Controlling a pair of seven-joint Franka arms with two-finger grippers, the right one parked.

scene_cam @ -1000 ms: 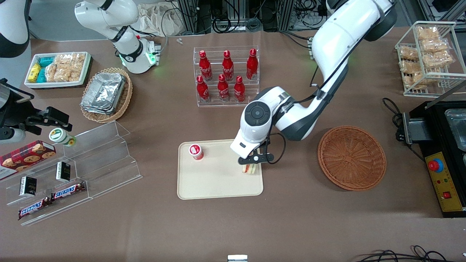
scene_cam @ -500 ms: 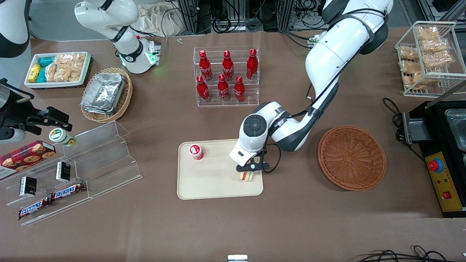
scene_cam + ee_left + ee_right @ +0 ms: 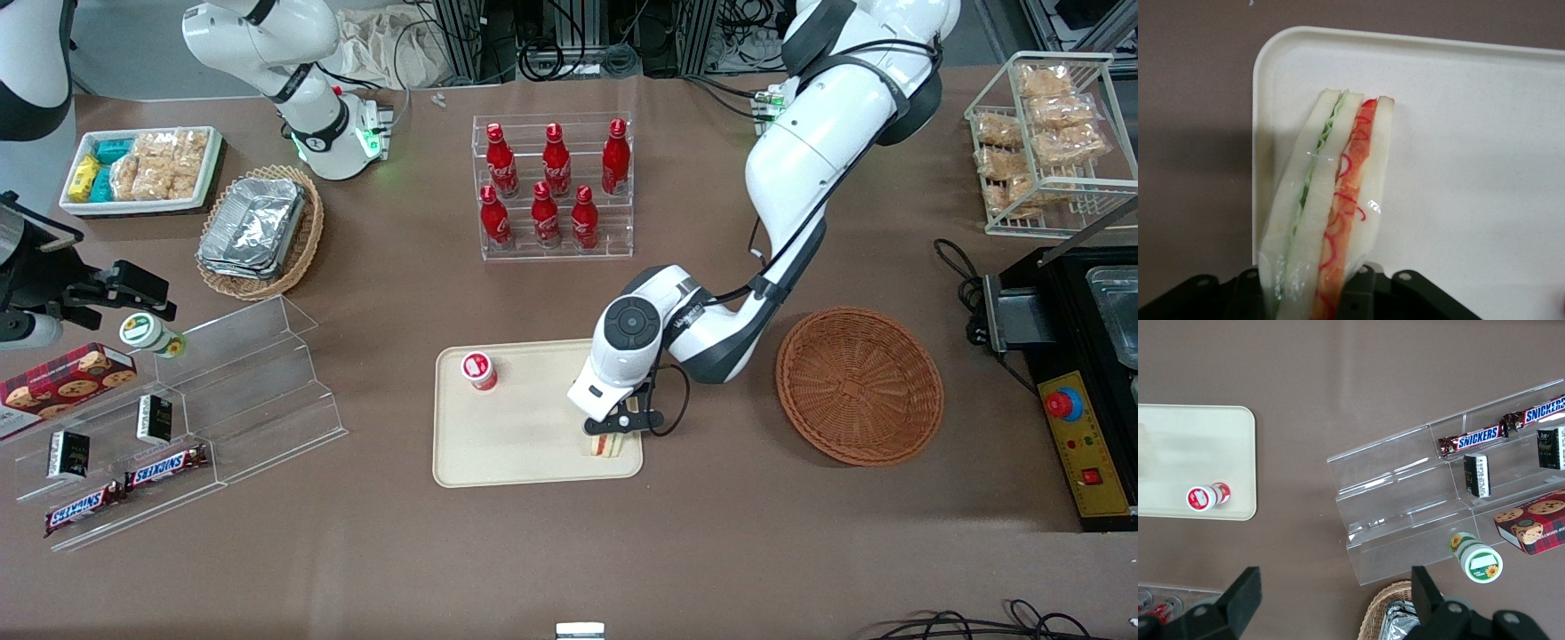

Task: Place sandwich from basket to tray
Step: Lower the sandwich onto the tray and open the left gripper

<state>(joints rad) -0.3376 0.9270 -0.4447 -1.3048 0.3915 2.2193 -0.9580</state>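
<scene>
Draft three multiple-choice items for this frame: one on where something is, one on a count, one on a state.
1. Where is the sandwich?
A. in the basket
B. over the tray's corner nearest the basket
C. on the bare table

2. How many red bottles stand in the clear rack?
A. four
B. six
C. eight

3. What is the gripper doing?
A. shut on the sandwich
B. open above the basket
C. parked, holding nothing

Answers: 1 B, the wrist view shows the tray corner under it, and the basket holds nothing. 2 B, two rows of three. 3 A, the fingers clamp the wedge.
</scene>
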